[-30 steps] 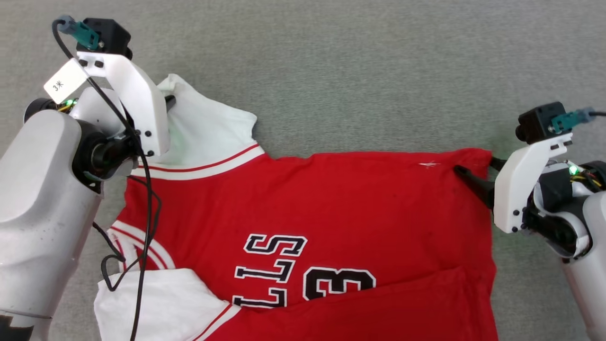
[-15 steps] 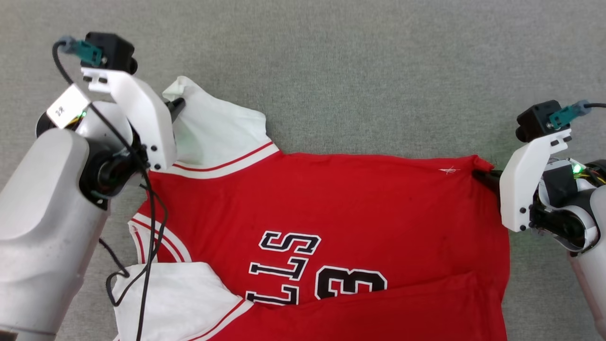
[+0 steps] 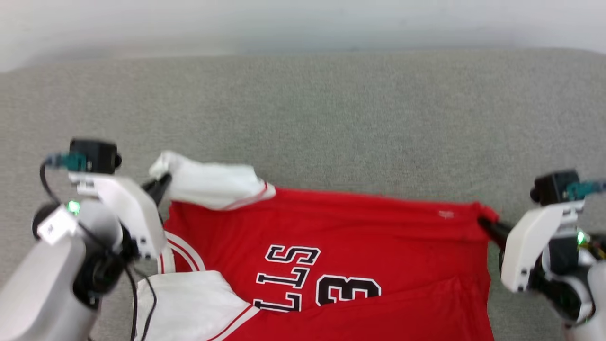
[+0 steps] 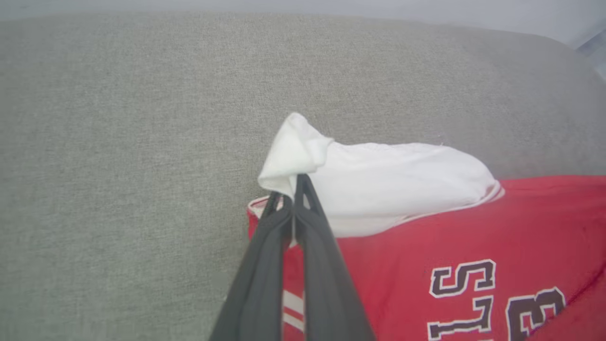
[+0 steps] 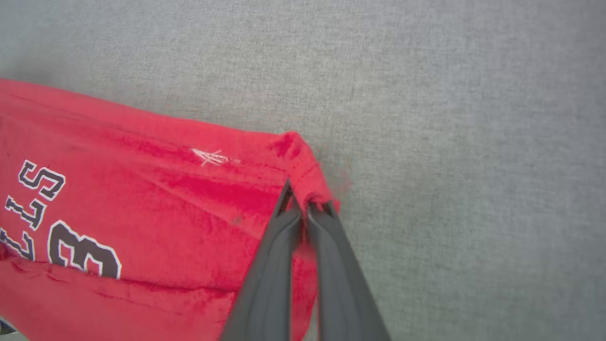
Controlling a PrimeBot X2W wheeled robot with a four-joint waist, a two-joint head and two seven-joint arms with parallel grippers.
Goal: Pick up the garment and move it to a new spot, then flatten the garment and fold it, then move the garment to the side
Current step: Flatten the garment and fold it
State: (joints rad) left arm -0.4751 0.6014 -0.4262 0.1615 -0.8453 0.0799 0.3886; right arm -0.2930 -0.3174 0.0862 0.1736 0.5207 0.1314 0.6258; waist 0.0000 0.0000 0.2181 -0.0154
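Observation:
The garment is a red jersey T-shirt with white sleeves and black letters and a "3", spread on the grey fabric surface. Its far edge is lifted and stretched between both grippers. My left gripper is shut on the white sleeve's tip, which bunches over the dark fingertips. My right gripper is shut on the red hem corner; the garment's far edge runs to the left from it. The near part of the garment still lies on the surface.
The grey fabric surface stretches beyond the garment up to a pale wall or edge at the top of the head view. A black cable hangs from the left arm over the near white sleeve.
The right gripper closed on the red hem corner. Both grippers have raised the garment's far edge, and the white sleeve now folds over. The head camera tilted up, showing the surface's far edge.

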